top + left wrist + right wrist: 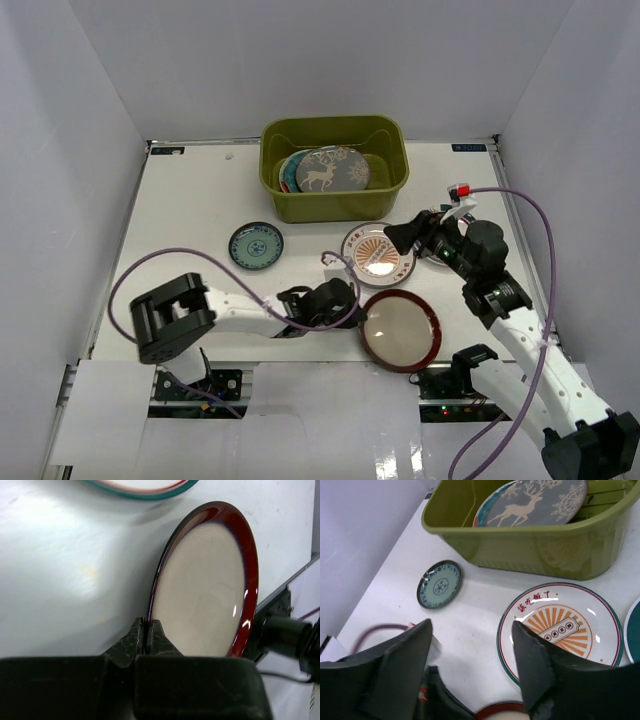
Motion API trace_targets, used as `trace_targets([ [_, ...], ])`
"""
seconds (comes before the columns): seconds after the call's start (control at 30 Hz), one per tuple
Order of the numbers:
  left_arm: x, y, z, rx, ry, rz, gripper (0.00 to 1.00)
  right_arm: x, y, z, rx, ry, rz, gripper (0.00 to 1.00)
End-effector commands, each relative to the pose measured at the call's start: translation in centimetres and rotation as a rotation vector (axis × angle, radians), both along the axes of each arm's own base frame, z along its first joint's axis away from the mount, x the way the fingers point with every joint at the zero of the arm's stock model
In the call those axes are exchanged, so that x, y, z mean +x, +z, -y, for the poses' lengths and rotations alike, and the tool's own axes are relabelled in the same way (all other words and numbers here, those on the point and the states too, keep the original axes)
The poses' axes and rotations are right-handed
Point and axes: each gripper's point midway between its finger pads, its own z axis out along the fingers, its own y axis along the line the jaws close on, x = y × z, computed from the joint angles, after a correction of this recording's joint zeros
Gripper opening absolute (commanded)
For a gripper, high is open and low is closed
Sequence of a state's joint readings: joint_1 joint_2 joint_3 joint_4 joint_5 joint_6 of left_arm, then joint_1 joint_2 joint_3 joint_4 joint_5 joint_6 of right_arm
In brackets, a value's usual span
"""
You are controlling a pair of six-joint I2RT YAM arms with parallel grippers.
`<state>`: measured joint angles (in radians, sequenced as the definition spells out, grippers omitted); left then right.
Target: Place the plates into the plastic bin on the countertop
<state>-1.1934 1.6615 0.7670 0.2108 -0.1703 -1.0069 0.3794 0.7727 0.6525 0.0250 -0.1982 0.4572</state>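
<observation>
White surface [200,200]. Olive bin [335,205] at back. Small teal plate [256,246], sunburst plate [375,255], red-rimmed plate [400,330] sit nearer.

Olive bin [334,207] at 12 o'clock holding deer plate [332,170], teal plate [256,245] at 9, sunburst plate [378,254] central, red-rimmed plate [400,330] at 5.

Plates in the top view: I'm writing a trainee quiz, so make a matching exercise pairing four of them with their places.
1 deer plate
2 small teal plate
3 sunburst plate
4 red-rimmed plate

A by the near edge of the countertop
B inside the plastic bin
C between bin and red-rimmed plate
D farthest left of all

Pairs: 1-B, 2-D, 3-C, 4-A
</observation>
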Motion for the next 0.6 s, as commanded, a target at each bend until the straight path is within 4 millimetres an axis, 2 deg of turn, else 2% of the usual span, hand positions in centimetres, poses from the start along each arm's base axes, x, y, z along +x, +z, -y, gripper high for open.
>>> trace_targets([
  [0.0, 0.1, 7.2, -2.0, -0.165, 0.032, 0.073, 0.00, -2.6, -1.6, 0.0, -0.002, 0.056, -0.043, 0.66],
  [0.03, 0.1, 7.9, -2.8, -0.182, 0.046, 0.079, 0.00, -2.8, -1.8, 0.2, -0.006, 0.052, -0.048, 0.63],
  [0.07, 0.7, 9.7, -4.3, -0.233, 0.080, 0.091, 0.00, -3.1, -2.0, 0.4, -0.009, 0.049, -0.051, 0.61],
  [0.1, 0.8, 10.3, -5.0, -0.254, 0.088, 0.092, 0.00, -3.3, -2.1, 0.5, -0.015, 0.052, -0.048, 0.62],
  [0.13, 1.4, 11.6, -6.4, -0.294, 0.118, 0.104, 0.00, -3.6, -2.3, 0.6, -0.026, 0.060, -0.050, 0.69],
  [0.17, 1.9, 11.2, -6.8, -0.288, 0.129, 0.100, 0.00, -3.8, -2.4, 0.5, -0.028, 0.067, -0.057, 0.75],
  [0.2, 2.1, 12.9, -7.6, -0.331, 0.136, 0.115, 0.00, -4.1, -2.9, 0.3, -0.036, 0.090, -0.073, 0.81],
  [0.27, 2.6, 14.7, -8.9, -0.375, 0.145, 0.134, 0.00, -4.7, -4.0, -0.2, -0.042, 0.136, -0.104, 0.96],
  [0.3, 2.9, 14.5, -9.2, -0.369, 0.153, 0.133, 0.00, -5.0, -4.7, -0.4, -0.047, 0.150, -0.119, 0.98],
  [0.33, 2.8, 15.8, -9.7, -0.399, 0.146, 0.146, 0.00, -5.3, -6.2, -0.4, -0.059, 0.160, -0.153, 0.96],
  [0.43, 3.5, 17.5, -11.3, -0.416, 0.172, 0.195, 0.00, -6.7, -8.6, -0.6, -0.065, 0.207, -0.203, 0.93],
  [0.47, 3.9, 17.5, -11.9, -0.399, 0.191, 0.202, 0.00, -7.0, -9.2, -0.5, -0.068, 0.210, -0.218, 0.92],
  [0.53, 4.1, 18.6, -12.4, -0.402, 0.195, 0.243, 0.00, -7.6, -9.6, -0.7, -0.060, 0.231, -0.230, 0.93],
  [0.57, 4.4, 18.8, -12.6, -0.397, 0.204, 0.255, 0.00, -7.9, -10.2, -0.7, -0.057, 0.239, -0.250, 0.98],
])
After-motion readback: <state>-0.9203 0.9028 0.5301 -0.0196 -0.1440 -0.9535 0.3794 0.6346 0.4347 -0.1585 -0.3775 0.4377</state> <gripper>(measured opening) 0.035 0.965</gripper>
